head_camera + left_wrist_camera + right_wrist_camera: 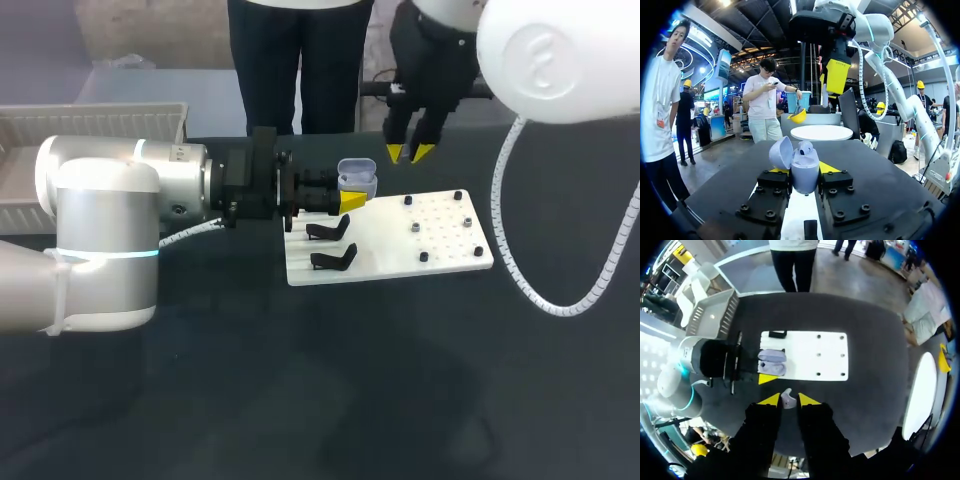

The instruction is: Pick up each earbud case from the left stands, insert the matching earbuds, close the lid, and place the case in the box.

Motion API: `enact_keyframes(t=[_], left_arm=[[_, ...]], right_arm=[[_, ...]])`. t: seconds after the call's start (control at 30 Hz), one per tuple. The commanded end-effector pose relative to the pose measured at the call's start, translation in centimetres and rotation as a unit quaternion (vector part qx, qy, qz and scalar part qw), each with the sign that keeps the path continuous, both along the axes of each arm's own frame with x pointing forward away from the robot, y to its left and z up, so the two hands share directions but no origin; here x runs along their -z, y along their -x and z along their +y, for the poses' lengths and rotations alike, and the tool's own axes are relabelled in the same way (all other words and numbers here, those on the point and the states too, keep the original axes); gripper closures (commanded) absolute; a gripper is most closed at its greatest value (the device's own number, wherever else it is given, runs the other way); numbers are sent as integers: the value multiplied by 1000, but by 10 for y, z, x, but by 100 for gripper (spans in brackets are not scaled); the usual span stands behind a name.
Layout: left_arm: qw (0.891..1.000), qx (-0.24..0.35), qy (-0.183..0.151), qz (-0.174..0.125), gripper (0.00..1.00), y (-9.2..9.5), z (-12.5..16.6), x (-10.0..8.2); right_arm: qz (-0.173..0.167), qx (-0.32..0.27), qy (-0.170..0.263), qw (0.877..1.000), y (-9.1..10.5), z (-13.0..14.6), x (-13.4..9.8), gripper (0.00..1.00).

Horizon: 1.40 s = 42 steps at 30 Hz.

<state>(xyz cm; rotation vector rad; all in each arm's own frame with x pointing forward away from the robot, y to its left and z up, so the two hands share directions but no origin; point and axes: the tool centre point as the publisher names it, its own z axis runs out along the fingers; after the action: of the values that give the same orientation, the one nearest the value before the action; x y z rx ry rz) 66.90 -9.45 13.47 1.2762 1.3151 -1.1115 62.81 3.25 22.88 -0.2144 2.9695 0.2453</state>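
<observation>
Left gripper (351, 199) is clamped on the earbud case (358, 178) from both sides, holding it upright over the white board's (435, 250) edge with its lid tipped open and one earbud seated inside. The right gripper (788, 400) hangs over the dark table beside the board, pinching a pale earbud (786, 397). Two black stands (330, 232) sit on the board.

Left arm (100, 230) silver-grey with rounded joints and a cyan light ring (105, 252). Right arm (560, 60) glossy white with a coiled white cable (570, 295). Left hand (804, 172) and right hand (410, 152) black, boxy, yellow-tipped, with black hex screws (765, 215).
</observation>
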Motion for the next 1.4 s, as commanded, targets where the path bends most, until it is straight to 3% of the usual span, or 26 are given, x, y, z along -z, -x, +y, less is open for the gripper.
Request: enact_keyframes(t=[0.03,0.47,0.7,1.4], left_arm=[[1000,-2,3,-3,100,1,0,1],[1000,-2,3,-3,100,1,0,1],[1000,-2,3,-3,100,1,0,1],[1000,-2,3,-3,100,1,0,1]], right_arm=[[2,-14,-1,1000,-1,11,1,100],[-4,-80,-9,997,1,49,-4,100],[-11,-106,8,994,-1,62,2,100],[-26,-110,17,993,-3,65,2,100]])
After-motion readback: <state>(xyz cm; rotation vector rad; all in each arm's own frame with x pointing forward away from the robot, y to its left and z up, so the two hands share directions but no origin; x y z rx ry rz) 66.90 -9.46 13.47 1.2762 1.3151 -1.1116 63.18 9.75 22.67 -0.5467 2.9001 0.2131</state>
